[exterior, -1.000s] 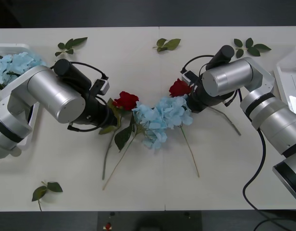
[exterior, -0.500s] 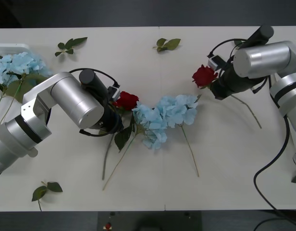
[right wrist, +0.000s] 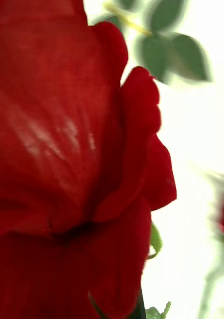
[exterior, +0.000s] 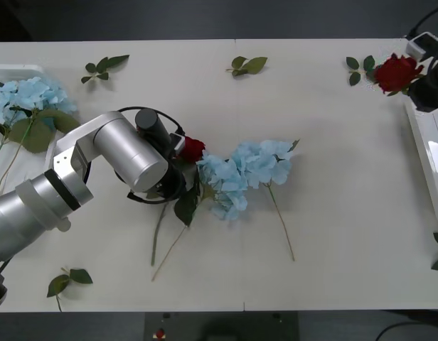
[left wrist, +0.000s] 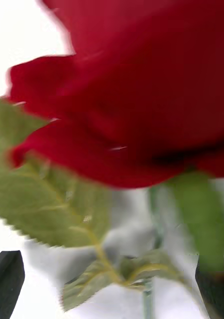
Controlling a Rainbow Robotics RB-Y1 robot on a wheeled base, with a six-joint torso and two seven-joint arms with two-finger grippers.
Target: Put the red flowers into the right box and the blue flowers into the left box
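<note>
- The right gripper [exterior: 418, 82] has travelled in the last second from the middle of the table to its far right corner. It is closed on one of the red flowers, the carried rose [exterior: 397, 71], and holds it off the surface.
- In the right wrist view the head of this rose [right wrist: 67, 149] sits directly before the camera, so I judge that the grasp is on the stem just under the head.
- Just beside this gripper, on its near side, lies the right box [exterior: 424, 142]. The rose is not yet over the rim, so the remaining step is a short move and a release.
- The left gripper [exterior: 182, 158] has meanwhile moved in against the second rose [exterior: 193, 148], which still lies on the table [exterior: 333, 234].
- Its fingers [left wrist: 7, 279] stand wide apart, with the stem and a leaf [left wrist: 47, 199] between them. It grips nothing yet.
- Touching this rose, on the side away from the gripper, are two blue flowers [exterior: 247, 170]; they did not move.
- Well behind the left arm, the left box [exterior: 20, 69] already has a blue cluster [exterior: 27, 96] at it.
- I judge that closing here risks catching the leaf together with the stem.
</note>
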